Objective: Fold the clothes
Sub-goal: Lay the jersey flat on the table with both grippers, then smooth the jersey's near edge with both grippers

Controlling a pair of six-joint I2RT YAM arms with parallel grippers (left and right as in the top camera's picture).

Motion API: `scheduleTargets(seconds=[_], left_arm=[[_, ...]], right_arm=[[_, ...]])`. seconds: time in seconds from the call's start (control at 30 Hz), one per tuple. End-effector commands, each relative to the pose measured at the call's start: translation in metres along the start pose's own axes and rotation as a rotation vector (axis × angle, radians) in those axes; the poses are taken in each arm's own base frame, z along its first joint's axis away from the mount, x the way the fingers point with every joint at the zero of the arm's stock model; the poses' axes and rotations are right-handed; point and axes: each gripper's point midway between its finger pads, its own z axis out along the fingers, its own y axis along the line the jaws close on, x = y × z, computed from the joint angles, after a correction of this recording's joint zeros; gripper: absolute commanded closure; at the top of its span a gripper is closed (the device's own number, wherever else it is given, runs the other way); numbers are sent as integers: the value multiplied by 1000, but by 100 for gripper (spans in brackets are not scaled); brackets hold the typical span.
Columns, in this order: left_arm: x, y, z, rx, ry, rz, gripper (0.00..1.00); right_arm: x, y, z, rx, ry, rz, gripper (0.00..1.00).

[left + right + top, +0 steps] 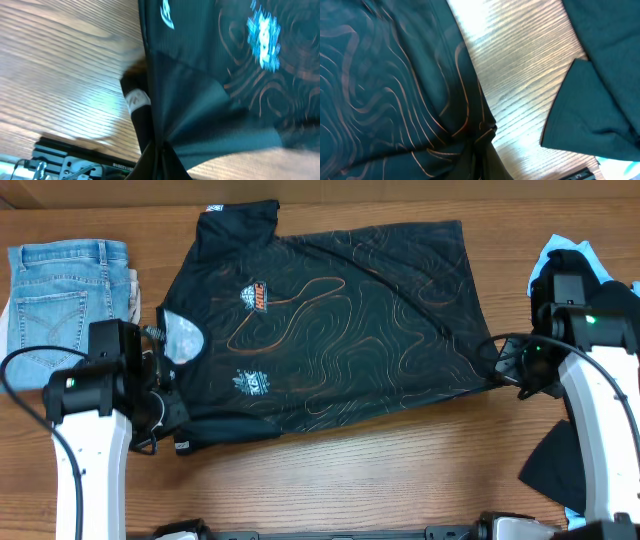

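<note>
— Left tool (pixel 172 425) first: how does it stand?
— Clamped tight on the jersey (pixel 340 320) by its near sleeve, with cloth bunching into it. Opposite, the right tool (pixel 505 370) is pinched onto the near hem corner.
— And how does the jersey lie?
— Spread on the middle of the counter (pixel 380 480), printed side up. Its long axis runs side to side, with the collar (pixel 185 338) pointing left, the hem right and one sleeve toward the far edge.
— Around it?
— Folded jeans (pixel 65 285) lie near the collar end, at the far left. Black cloth (pixel 555 465) and pale blue cloth (pixel 572 252) lie past the hem.
</note>
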Motion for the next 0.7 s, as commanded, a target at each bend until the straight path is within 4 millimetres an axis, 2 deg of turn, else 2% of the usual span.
scheduleTargets(seconds=[0.0, 0.13, 0.23, 0.37, 0.67], left_arm=[[-5, 18, -8, -84, -92, -95, 96], [-21, 17, -7, -82, -150, -127, 96], [-34, 13, 0, -69, -184, -132, 96], [-52, 10, 17, -73, -195, -135, 96], [-98, 1, 64, -86, -208, -157, 96]], right_arm=[[-2, -3, -7, -4, -39, -6, 96], [-3, 0, -4, -12, -30, -7, 96], [-12, 4, 0, -20, -50, -36, 96], [-27, 11, 10, -30, -77, -39, 96], [-59, 30, 48, -40, -95, -60, 96]])
